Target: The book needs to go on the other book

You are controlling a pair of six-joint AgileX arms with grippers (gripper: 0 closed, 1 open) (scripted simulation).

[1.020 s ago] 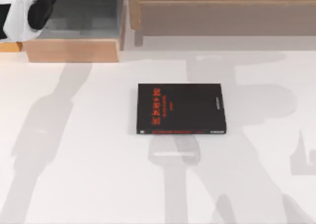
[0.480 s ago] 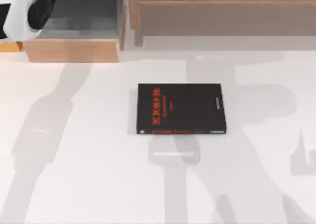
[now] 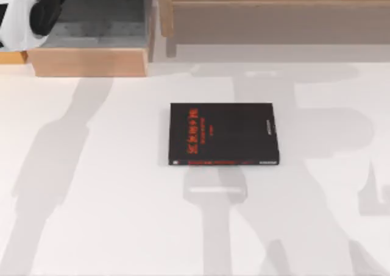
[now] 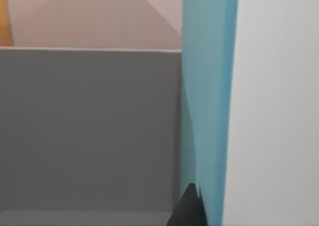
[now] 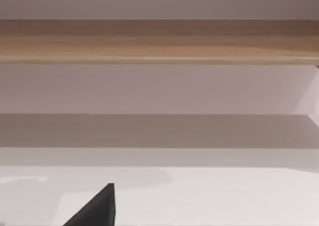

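Our left arm [image 3: 24, 14], at the top view's far left corner by the wooden shelf [image 3: 91, 60], shifted a little over the last second: its white and black casing drew back toward the upper left edge. The long shadows on the table [image 3: 91, 227] also shifted, most clearly the band beyond the black book [image 3: 222, 134].

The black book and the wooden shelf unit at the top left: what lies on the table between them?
Nothing: the top view shows only bare white table, crossed by grey shadows, between the black book and the wooden shelf unit.
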